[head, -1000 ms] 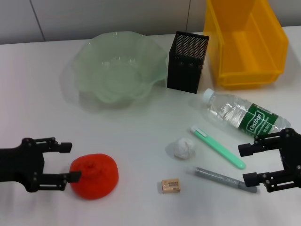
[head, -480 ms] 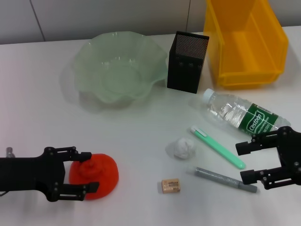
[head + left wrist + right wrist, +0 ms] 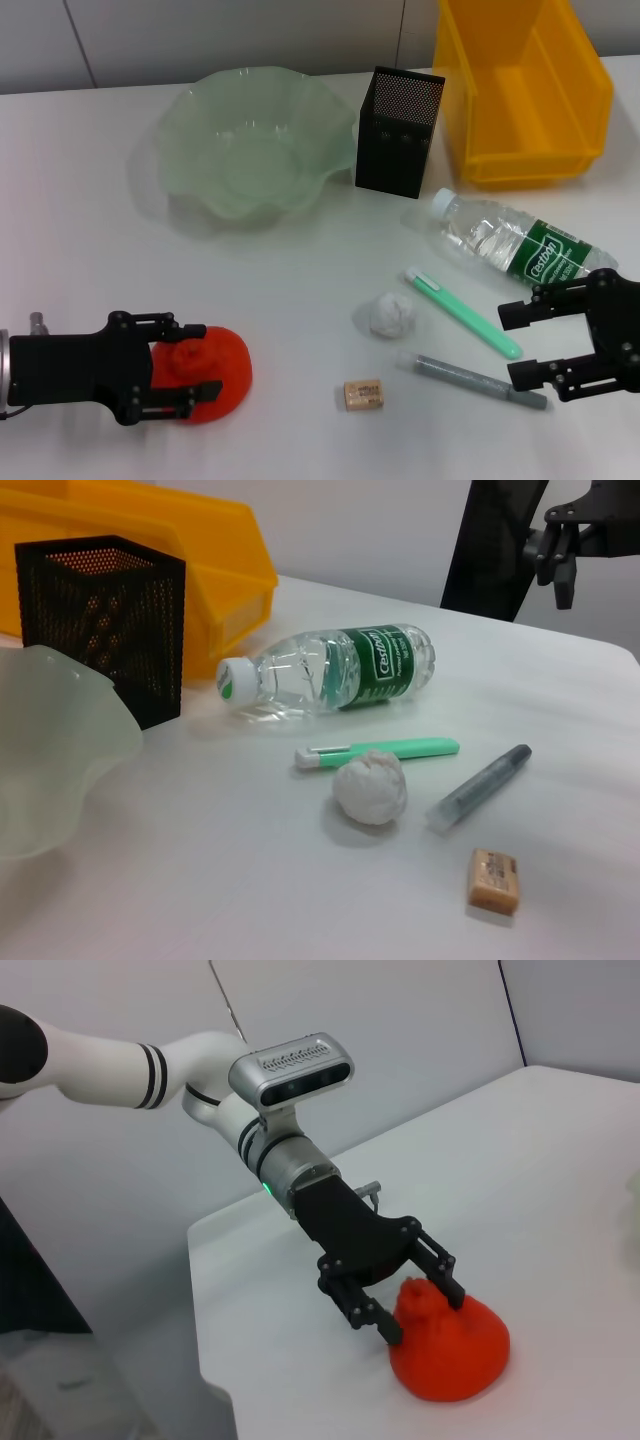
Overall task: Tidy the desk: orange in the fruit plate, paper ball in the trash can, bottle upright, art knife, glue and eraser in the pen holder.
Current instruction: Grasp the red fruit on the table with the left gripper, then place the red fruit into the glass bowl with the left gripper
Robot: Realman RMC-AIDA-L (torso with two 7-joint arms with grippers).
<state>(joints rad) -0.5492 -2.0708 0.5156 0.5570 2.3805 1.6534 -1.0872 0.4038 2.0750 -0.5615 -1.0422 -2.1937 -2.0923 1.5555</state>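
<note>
The step in hand looks to be the pick of the orange (image 3: 205,373), which lies at about 7 o'clock on the desk (image 3: 300,290), well apart from the fruit plate (image 3: 255,140) up at 11 o'clock. The left claw (image 3: 195,360) is spread, with one finger on each side of the fruit's near half and the stem knob between them; the right wrist view shows the fingertips (image 3: 452,1295) high, by the orange's stem knob. To do this well, the claw should probably reach a little deeper so the pads sit across the widest part of the body and not on the knob, then close gently, since the fruit looks soft and squat and may slip or deform under a hard squeeze. A straight lift before travelling toward 11 o'clock would keep it from dragging, and the release should come low over the plate's wavy rim. The right claw (image 3: 528,345) hangs spread at 4 o'clock, above the tip of the glue (image 3: 470,380) and just beside the art knife (image 3: 462,311) and the lying bottle (image 3: 510,245); it should hold off meanwhile.
</note>
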